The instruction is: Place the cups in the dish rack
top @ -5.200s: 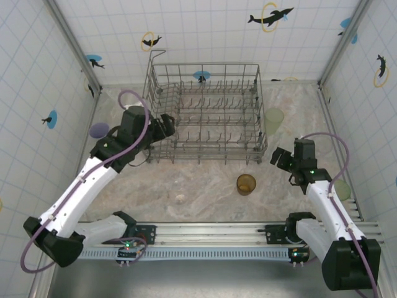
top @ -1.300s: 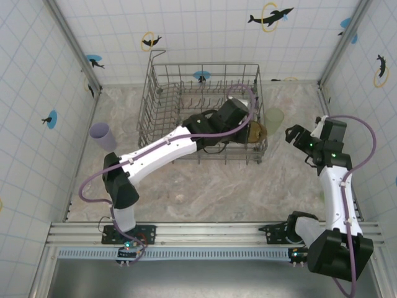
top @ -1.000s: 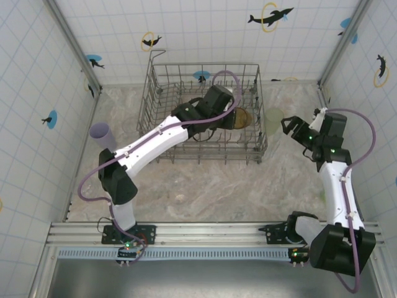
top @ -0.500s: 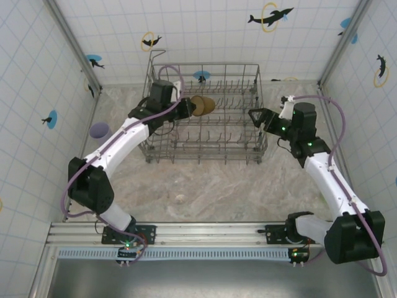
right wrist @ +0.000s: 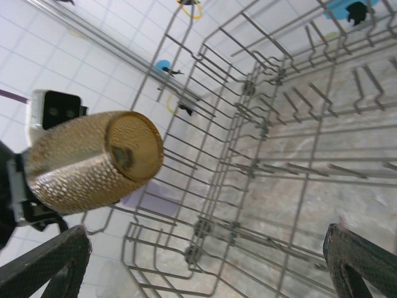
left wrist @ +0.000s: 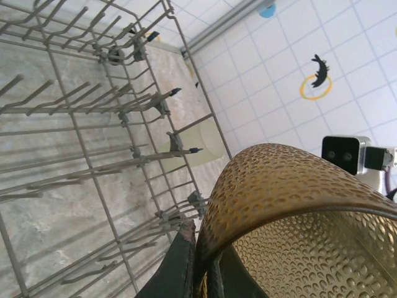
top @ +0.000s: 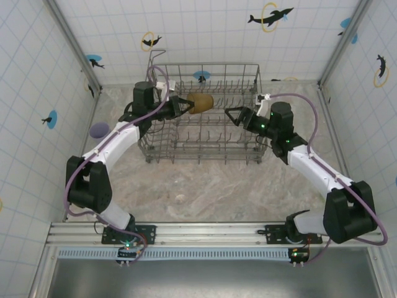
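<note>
Amber cup [top: 200,102]: see-through brown plastic with a dimpled skin all over and a smooth round base. It is lying on its side in the air over the rear left part of the dish rack, base turned toward the right arm.
Dish rack [top: 205,118]: a big rectangular basket of thin grey wire. Rows of upright tines run along its floor and a tall loop handle stands at the rear left corner. I see no cup resting inside.
Left fingers [left wrist: 183,266]: dark, clamped on the amber cup's rim, one outside the wall and one inside the mouth.
Left arm [top: 115,139]: white links with a purple cable, stretched from the near left up and over the rack's left wall, wrist turned level.
Right fingers [right wrist: 53,264]: dark, spread wide apart, holding nothing.
Right arm [top: 310,164]: reaches in over the rack's right wall, fingers pointing left at the cup's base, a gap between them.
Lavender cup [top: 98,130]: matte, on the tabletop left of the rack, close to the side wall.
Pale green cup [left wrist: 197,141]: translucent, seen through the wires beyond the rack's right wall.
Tabletop [top: 217,186]: beige marbled surface, open in front of the rack.
Walls [top: 205,31]: white tile on three sides, crowding the rack at the back.
</note>
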You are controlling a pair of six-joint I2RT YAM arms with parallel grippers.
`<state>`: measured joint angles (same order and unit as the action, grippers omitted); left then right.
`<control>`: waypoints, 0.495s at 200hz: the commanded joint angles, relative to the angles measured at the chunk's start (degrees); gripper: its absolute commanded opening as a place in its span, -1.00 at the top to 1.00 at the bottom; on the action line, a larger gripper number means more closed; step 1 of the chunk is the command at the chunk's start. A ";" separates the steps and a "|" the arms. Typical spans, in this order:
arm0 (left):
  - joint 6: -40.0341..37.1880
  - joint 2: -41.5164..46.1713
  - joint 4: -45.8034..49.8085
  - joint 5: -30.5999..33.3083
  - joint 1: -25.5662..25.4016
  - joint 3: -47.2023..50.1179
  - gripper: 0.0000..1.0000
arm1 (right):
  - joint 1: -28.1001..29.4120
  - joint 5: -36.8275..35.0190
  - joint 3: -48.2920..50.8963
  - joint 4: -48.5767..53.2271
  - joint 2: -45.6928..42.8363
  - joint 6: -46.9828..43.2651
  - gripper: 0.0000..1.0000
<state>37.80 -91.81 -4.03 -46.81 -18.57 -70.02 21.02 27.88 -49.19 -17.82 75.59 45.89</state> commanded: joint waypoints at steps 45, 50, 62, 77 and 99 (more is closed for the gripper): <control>10.12 -4.05 -18.30 -10.22 1.71 3.10 1.00 | 1.34 3.26 2.10 -17.62 4.65 9.48 -1.00; 10.27 -4.24 -18.60 -10.28 1.74 3.07 1.00 | 1.40 3.59 1.97 -18.43 5.14 9.92 -1.00; 10.35 -4.65 -18.71 -10.43 1.72 2.95 1.00 | 1.60 4.28 2.03 -21.21 6.19 11.53 -1.00; 10.62 -4.95 -19.55 -10.90 1.81 3.10 1.00 | 1.92 4.72 2.11 -25.18 7.38 13.75 -1.00; 10.63 -5.12 -19.78 -10.94 1.78 3.22 1.00 | 2.60 5.16 0.72 -27.90 9.75 16.15 -1.00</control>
<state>47.07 -96.40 -19.33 -55.37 -17.15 -67.20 22.83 31.55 -47.88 -37.60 83.15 57.98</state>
